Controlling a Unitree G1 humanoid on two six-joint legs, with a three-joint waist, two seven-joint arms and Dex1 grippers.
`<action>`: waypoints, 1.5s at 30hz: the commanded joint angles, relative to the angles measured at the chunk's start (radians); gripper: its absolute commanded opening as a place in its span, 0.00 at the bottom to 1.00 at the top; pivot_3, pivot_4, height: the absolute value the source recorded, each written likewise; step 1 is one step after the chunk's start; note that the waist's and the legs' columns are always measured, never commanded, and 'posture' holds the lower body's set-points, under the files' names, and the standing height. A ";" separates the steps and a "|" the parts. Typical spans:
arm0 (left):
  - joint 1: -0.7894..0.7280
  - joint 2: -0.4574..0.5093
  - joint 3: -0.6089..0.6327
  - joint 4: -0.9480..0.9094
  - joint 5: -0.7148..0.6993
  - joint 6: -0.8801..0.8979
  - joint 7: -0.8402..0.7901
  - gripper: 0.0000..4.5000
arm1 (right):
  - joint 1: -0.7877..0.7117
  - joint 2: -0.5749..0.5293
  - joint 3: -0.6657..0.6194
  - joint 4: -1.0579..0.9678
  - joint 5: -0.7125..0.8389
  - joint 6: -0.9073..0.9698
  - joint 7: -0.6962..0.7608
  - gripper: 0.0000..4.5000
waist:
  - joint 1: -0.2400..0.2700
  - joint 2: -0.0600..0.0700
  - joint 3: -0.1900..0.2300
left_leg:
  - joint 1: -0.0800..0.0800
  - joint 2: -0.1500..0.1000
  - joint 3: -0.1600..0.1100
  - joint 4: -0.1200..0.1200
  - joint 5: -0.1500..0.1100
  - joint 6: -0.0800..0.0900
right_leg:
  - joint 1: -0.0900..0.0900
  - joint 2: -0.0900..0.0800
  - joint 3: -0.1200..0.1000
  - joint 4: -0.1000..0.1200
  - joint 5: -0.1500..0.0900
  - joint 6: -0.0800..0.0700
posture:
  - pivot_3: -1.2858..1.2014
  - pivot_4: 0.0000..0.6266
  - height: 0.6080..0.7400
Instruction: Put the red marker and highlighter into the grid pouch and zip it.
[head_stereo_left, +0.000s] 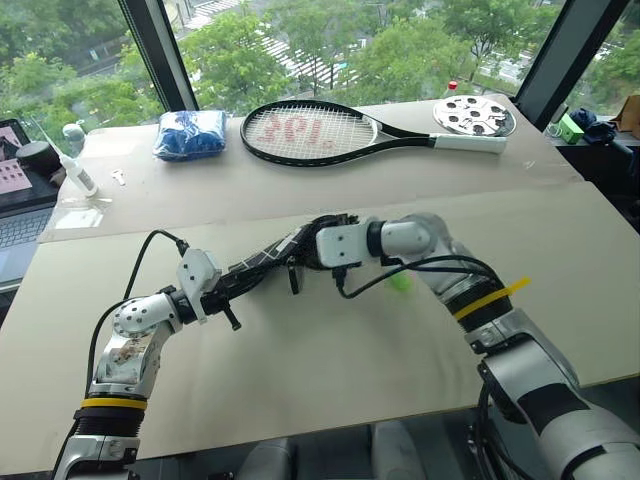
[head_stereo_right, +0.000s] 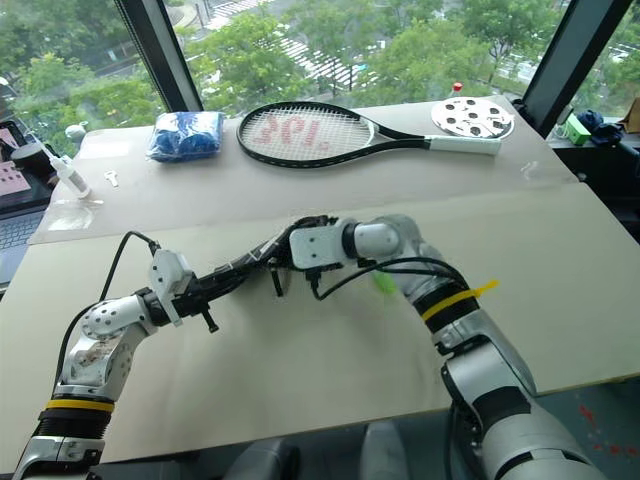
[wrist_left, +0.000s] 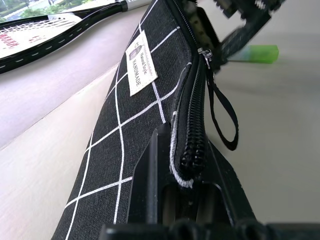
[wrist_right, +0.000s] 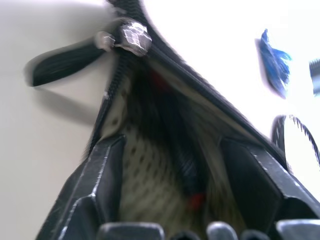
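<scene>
Left gripper (wrist_left: 185, 200) clamped on one end of the grid pouch (wrist_left: 145, 125), fingers pinched tight on the fabric and zipper edge. The pouch is lifted off the table (head_stereo_left: 300, 360), running from the left gripper toward the right and far, ending at the right gripper (head_stereo_left: 297, 268).

Right gripper is at the pouch's other end, near the table's middle. In the right wrist view its two black fingers (wrist_right: 102, 175) stand wide apart, one on each side of the pouch's open mouth; cannot tell if they touch the fabric. Nothing seen clamped between them.

Zipper partly open: metal slider (wrist_right: 131, 36) sits partway along the pouch, black pull strap (wrist_left: 222, 112) dangling below it. White label (wrist_left: 141, 62) on the pouch's side reads HANDMADE.

Red marker (wrist_right: 187, 175) is inside the pouch, a dark barrel with a bit of red, blurred, seen through the open mouth against the pale lining.

Highlighter (head_stereo_left: 400, 283) lies on the table just right of the pouch, below the right forearm, partly hidden by a cable. Not in the pouch.

Far side of the table: tennis racket (head_stereo_left: 330, 132), blue cloth bundle (head_stereo_left: 190, 135) left of it, perforated round disc (head_stereo_left: 474, 115) at the racket's handle end. Small bottle (head_stereo_left: 78, 172) at far left; laptop (head_stereo_left: 15, 215) beyond the table's left edge.
</scene>
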 joint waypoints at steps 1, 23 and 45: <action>0.009 0.005 0.023 -0.031 -0.013 -0.009 0.005 0.00 | 0.070 -0.078 -0.148 -0.158 0.199 0.173 0.093 0.74 | 0.005 0.000 0.000 | 0.000 0.000 0.000 0.000 0.000 0.000 | 0.000 0.000 0.000 0.000 0.000 0.000 | 0.52 0.24 1.00; 0.018 0.007 0.027 -0.026 -0.016 -0.011 -0.003 0.00 | 0.408 -0.048 -0.177 -0.431 0.222 0.868 -0.338 0.74 | 0.021 0.000 0.000 | 0.000 0.000 0.002 0.001 -0.001 0.001 | 0.000 0.000 0.000 0.000 0.001 -0.001 | 0.52 0.24 1.00; 0.025 0.001 0.024 -0.037 -0.017 -0.006 0.004 0.00 | 0.383 -0.109 -0.208 -0.442 0.247 0.595 -0.263 0.24 | 0.029 -0.002 -0.001 | 0.005 0.000 0.002 0.001 -0.001 0.001 | 0.006 0.000 0.000 -0.001 0.001 0.000 | 0.52 0.24 1.00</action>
